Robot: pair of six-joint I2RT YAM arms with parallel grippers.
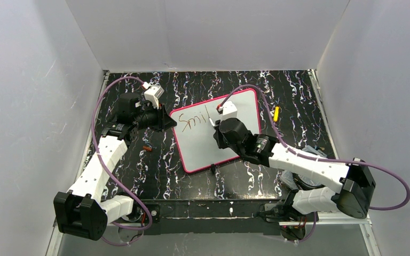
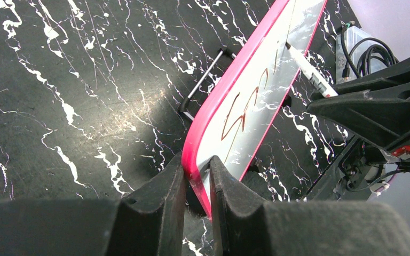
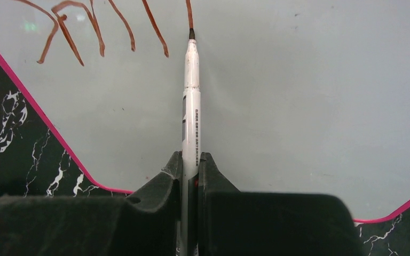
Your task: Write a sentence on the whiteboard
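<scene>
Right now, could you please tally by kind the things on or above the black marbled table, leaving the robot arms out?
Pink-framed glossy white rectangular whiteboard: 1
Slim white plastic marker pen: 1
Small yellow object: 1
Small red-brown object: 1
Clear plastic box holding black cable: 1
Total: 5

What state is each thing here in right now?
whiteboard, edge clamped, partly written on.
sentence, unfinished, only first letters written.
marker, uncapped, tip touching the whiteboard.
left end effector, shut on the whiteboard's edge.
right end effector, shut on the marker.
yellow object, lying loose on the table.
</scene>
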